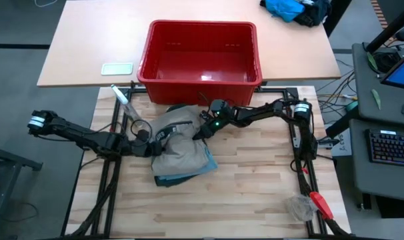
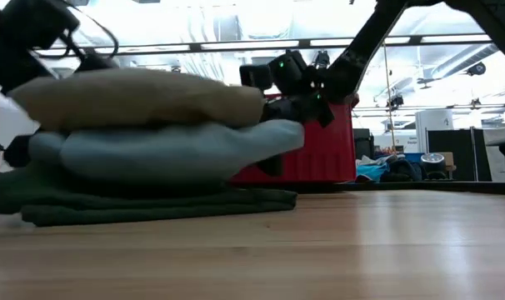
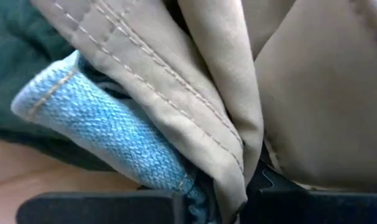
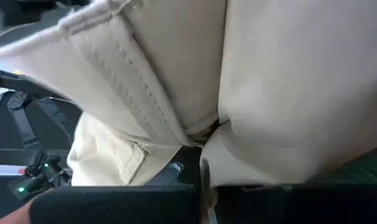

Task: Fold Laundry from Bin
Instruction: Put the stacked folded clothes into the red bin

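A stack of laundry lies mid-table: a khaki piece (image 1: 182, 150) on top, light blue denim trousers (image 2: 169, 150) under it, dark green shorts (image 2: 152, 200) lowest, flat on the wood. My left gripper (image 1: 147, 145) is shut on cloth at the stack's left edge. My right gripper (image 1: 203, 130) is shut on the khaki piece at its far right edge. The red bin (image 1: 202, 25) stands behind the stack, with nothing showing inside it. My left gripper pinches a stitched, folded edge of the khaki piece (image 3: 229, 168) between its two fingers, coming slanting down from the table's left. A hemmed corner of the denim (image 3: 176, 177) reaches into the same gap. My right gripper pinches a gathered fold of the khaki piece (image 4: 204, 140) beside its waistband seam, between the two fingers. It comes nearly level from the table's far right. The khaki piece's middle rests on the denim.
A small pale card (image 1: 117, 68) lies on the far table left of the bin. A bright blue cloth heap (image 1: 289, 10) sits at the far right. A red-handled tool (image 1: 320, 203) and a clear wad (image 1: 299, 208) lie at the near right corner. Bare wood spreads before the stack.
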Available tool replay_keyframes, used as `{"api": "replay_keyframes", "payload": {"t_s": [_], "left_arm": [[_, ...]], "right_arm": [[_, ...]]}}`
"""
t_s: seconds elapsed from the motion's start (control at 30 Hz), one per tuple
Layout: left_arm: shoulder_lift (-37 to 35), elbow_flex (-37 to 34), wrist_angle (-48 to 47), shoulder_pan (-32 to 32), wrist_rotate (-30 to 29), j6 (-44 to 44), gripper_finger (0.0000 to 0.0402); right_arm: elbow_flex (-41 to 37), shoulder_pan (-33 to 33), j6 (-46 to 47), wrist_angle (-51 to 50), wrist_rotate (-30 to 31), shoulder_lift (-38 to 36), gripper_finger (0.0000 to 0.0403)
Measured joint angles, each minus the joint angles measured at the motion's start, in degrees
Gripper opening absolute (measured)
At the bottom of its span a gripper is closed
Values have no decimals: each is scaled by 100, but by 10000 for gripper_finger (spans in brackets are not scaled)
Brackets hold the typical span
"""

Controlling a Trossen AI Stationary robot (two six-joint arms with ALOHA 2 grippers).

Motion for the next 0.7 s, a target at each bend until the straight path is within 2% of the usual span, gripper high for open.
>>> {"api": "replay_keyframes", "payload": {"t_s": [0.13,0.37,0.5,0.7], "left_arm": [[25,446,-301,2,-11,161,34],[198,1190,-1811,3,-27,156,35],[381,1169,-1993,7,-16,90,35],[678,761,-1764,4,219,-304,35]], "right_arm": [[0,-8,-159,-583,0,-330,12],[17,-3,-430,-1034,160,-417,12],[22,3,-308,-1257,474,-213,12],[26,-13,37,-1222,516,-46,20]]}}
